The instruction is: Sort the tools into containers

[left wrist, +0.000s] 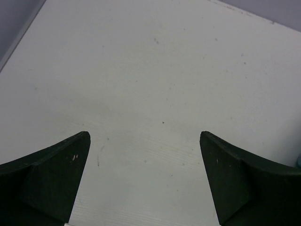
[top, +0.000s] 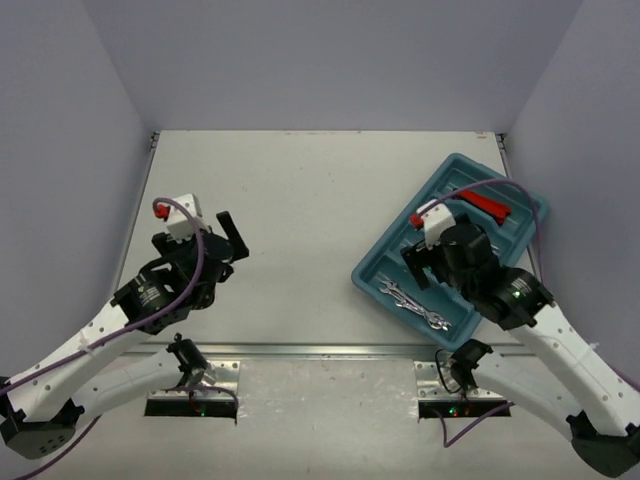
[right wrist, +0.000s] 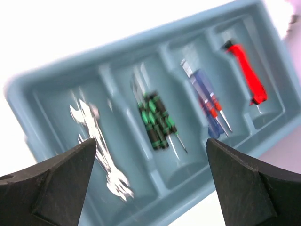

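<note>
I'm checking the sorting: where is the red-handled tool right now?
In the right wrist view, the red-handled tool lies in the rightmost compartment of the tray, beside the compartment holding the blue screwdrivers.

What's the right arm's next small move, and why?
Probably lift the open, empty right gripper clear of the teal-blue plastic divided tray: silver wrenches, green-black screwdrivers, blue-handled screwdrivers and red-handled tool each already lie in their own compartment.

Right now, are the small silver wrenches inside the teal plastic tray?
Inside: the silver wrenches lie in an end compartment of the teal plastic tray.
</note>
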Controlling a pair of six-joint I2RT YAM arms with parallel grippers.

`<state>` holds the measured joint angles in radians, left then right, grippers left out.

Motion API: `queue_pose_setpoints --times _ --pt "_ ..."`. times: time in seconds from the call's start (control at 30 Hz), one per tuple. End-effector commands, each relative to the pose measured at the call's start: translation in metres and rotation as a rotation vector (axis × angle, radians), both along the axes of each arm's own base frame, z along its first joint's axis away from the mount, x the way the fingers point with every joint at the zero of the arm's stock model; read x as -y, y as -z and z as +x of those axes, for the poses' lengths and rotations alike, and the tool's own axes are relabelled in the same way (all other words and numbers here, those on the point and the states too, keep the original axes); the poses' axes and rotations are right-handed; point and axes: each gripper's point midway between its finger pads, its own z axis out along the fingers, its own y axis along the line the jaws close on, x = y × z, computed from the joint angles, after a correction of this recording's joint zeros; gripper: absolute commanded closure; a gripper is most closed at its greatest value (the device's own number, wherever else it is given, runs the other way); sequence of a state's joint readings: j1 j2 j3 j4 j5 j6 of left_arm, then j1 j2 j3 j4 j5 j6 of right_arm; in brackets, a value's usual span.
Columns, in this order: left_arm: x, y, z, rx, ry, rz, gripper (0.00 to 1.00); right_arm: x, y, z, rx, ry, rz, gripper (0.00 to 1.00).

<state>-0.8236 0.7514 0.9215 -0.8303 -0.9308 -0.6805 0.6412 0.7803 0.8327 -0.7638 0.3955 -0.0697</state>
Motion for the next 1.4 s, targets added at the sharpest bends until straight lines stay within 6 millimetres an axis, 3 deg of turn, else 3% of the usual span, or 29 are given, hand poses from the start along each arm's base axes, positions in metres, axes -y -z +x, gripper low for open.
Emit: queue_pose_setpoints --times 0.0,0.13,0.2,0.43,0.67,0.97,1.37 --pt "-0.038 -0.035 -0.001 0.150 -0.150 -0.096 0.00 0.019 -0.094 -0.008 0.251 0.304 0.428 0.01" --pt "-0.057 -0.049 -0.015 0.241 -0.165 -0.137 0.00 0.035 -0.116 -0.036 0.341 0.272 0.546 0.01" --pt "-0.064 -0.056 -0.023 0.287 -0.142 -0.138 0.00 0.054 -0.124 -0.051 0.396 0.299 0.565 0.01" --pt "-0.088 -0.065 -0.041 0.385 -0.157 -0.131 0.00 0.110 -0.122 -0.079 0.462 0.438 0.426 0.01" --pt "-0.077 -0.054 -0.030 0.352 -0.150 -0.118 0.00 0.129 -0.122 -0.088 0.508 0.441 0.349 0.01" --pt "-0.088 -0.048 -0.026 0.371 -0.193 -0.105 0.00 0.132 -0.126 -0.085 0.555 0.452 0.347 0.01" --pt "-0.080 -0.040 -0.020 0.337 -0.158 -0.091 0.00 0.124 -0.113 -0.071 0.540 0.481 0.338 0.01"
